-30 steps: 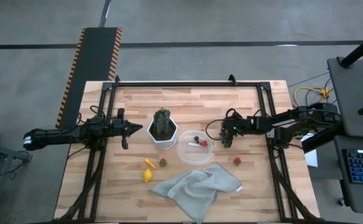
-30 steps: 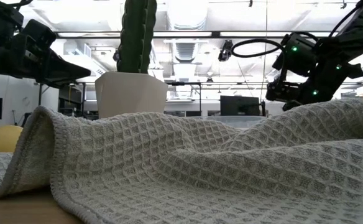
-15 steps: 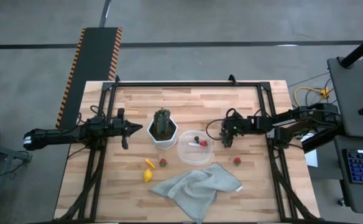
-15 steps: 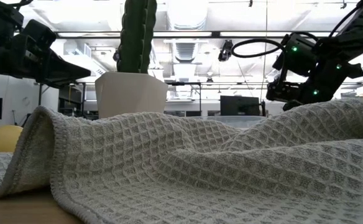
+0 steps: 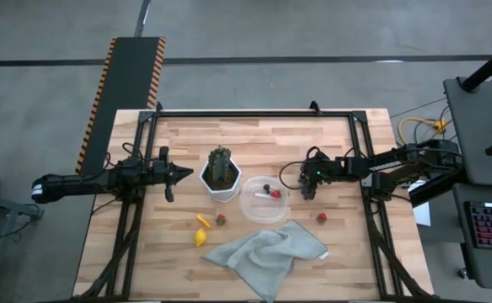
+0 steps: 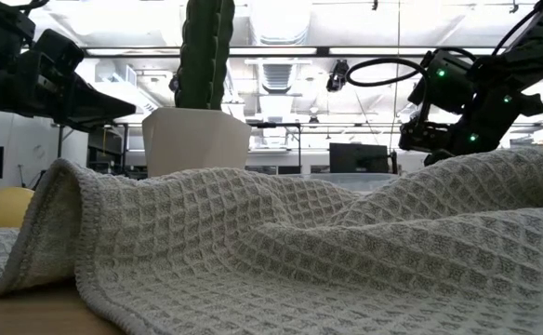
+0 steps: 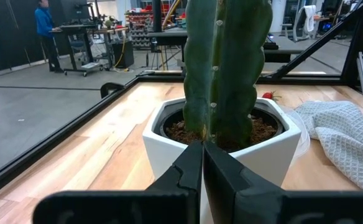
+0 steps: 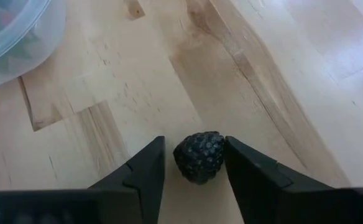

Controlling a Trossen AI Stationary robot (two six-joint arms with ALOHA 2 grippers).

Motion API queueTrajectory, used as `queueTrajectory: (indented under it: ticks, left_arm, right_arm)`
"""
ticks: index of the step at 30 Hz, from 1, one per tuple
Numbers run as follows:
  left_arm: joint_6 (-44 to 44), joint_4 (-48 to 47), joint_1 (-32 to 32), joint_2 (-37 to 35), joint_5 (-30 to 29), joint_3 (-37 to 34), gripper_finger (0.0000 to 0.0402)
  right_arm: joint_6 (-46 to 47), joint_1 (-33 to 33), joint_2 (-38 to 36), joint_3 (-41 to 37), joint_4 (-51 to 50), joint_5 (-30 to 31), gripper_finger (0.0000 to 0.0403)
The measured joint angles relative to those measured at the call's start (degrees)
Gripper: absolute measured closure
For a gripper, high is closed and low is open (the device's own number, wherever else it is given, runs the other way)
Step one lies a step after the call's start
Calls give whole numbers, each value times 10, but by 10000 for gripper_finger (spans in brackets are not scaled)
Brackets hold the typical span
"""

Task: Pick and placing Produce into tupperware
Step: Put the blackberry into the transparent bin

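Right gripper (image 8: 194, 171) is lowered to the table (image 5: 254, 139) just right of the tub (image 5: 265, 203), and its two fingers (image 8: 141, 177) are set either side of a dark berry (image 8: 199, 156) lying on the wood. The jaws are partly open; the berry is flanked closely, but whether it is actually pinched cannot be told from the wrist view. In the high view this gripper (image 5: 307, 187) is seen near the tub's right edge, with its arm reaching in from the right side.

Largest on the table is the grey cloth (image 5: 265, 250), crumpled at the near edge, just in front of the tub; it fills most of the low view (image 6: 281, 251). Next is the cactus (image 5: 220, 167) in its white pot (image 5: 221, 187), placed just left of the tub and almost touching it. The left gripper (image 5: 181, 174) is held just left of the pot, its fingers (image 7: 188, 168) pressed fully together with nothing between them, pointed at the pot (image 7: 169, 140).

The clear tub is found near the table's middle, with a strawberry (image 5: 275, 194) and a dark berry (image 5: 265, 188) inside it. Outside the tub, a second strawberry (image 5: 321, 217) lies to the right of the cloth, a third (image 5: 221, 220) to the left of it, and beside that two yellow pieces (image 5: 200, 230) are seen, one above the other.
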Motion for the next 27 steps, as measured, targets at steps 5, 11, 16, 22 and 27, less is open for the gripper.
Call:
queueTrajectory:
  ticks: [5, 11, 16, 22, 27]
  left_arm:
    - [0, 0, 0, 0, 0, 0, 402]
    - [0, 0, 0, 0, 0, 0, 402]
    - [0, 0, 0, 0, 0, 0, 402]
    - [0, 0, 0, 0, 0, 0, 402]
    - [0, 0, 0, 0, 0, 0, 402]
  right_arm:
    - [-2, 0, 0, 0, -1, 0, 286]
    - [-7, 0, 0, 0, -1, 0, 303]
    - [-7, 0, 0, 0, -1, 0, 301]
    - [-9, 0, -3, -1, -1, 0, 306]
    - [-11, 0, -3, 0, -1, 0, 307]
